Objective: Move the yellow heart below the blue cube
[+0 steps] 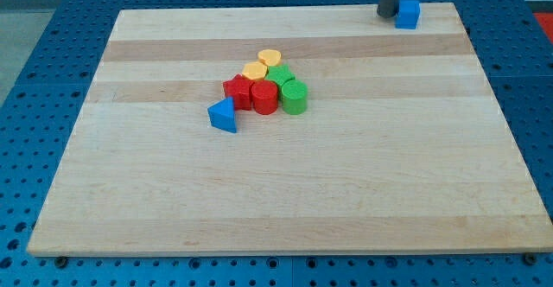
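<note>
The yellow heart (270,58) lies at the top of a tight cluster of blocks left of the board's middle. The blue cube (408,14) sits at the board's top edge, towards the view's right. My tip (385,16) rests on the board just left of the blue cube, touching or almost touching it. The tip is far to the upper right of the yellow heart.
The cluster also holds a second yellow block (255,69), a red star (236,90), a red cylinder (264,98), a green block (279,77) and a green cylinder (295,98). A blue triangle (223,115) lies at the cluster's lower left. The wooden board (285,192) lies on a blue pegboard.
</note>
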